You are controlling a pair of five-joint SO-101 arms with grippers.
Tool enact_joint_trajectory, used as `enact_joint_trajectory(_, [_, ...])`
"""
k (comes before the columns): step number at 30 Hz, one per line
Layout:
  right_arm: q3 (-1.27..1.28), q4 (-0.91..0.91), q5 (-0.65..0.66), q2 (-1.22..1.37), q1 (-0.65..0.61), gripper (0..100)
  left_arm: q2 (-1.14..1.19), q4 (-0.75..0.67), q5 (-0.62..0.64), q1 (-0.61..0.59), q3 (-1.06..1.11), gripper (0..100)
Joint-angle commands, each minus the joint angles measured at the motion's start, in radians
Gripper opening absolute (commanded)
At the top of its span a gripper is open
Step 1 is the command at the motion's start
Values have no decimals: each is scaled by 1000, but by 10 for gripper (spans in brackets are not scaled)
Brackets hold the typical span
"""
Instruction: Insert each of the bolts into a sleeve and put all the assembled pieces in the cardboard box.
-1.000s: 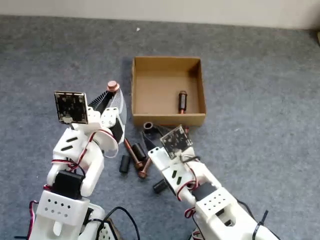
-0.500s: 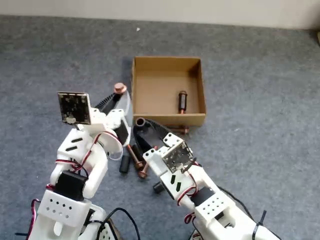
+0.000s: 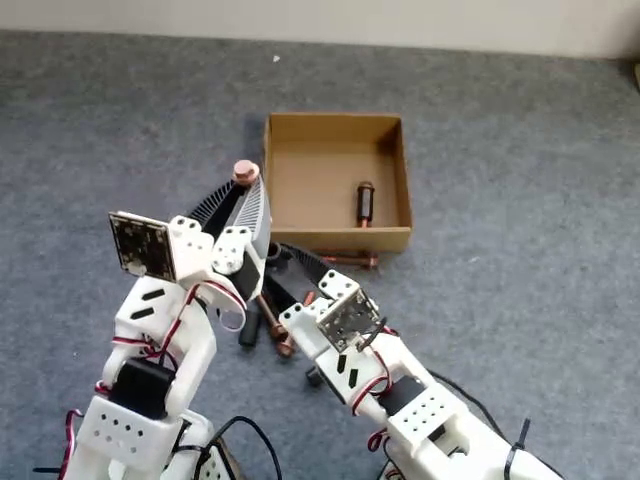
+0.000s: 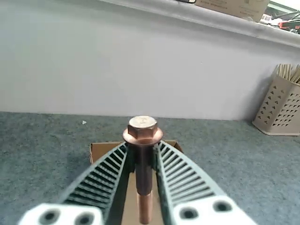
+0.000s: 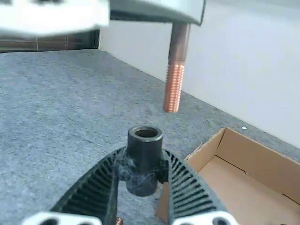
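Note:
My left gripper is shut on a copper bolt, held upright with its hex head on top, just left of the cardboard box. Right below it my right gripper is shut on a black sleeve, bore facing up. The bolt's threaded tip hangs a short way above the sleeve and slightly off its opening. One assembled bolt and sleeve lies inside the box. Loose bolts and sleeves lie on the carpet between the arms.
Another bolt lies along the box's near wall. A black sleeve lies under the right arm. A perforated beige holder stands far off by the wall. Grey carpet is free to the left and right of the box.
The left gripper carried the bolt rightward toward the box's near-left corner. The right gripper swung the sleeve left and slightly nearer, coming under the bolt.

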Motion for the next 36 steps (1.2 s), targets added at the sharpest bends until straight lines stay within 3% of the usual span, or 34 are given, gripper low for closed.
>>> enact_joint_trajectory(1, [28,-36,11,-30,-10,5,-25,-35,-15,18,-13,5])
enact_joint_trajectory(12, [27,-31,8,-30,-7,5,-216,184,-17,81,-28,5])
enact_joint_trajectory(17, [27,-31,8,-30,-7,5,-282,187,-81,81,42,5])
enact_joint_trajectory(36, [27,-36,8,-30,13,5,-292,187,-84,87,122,5])
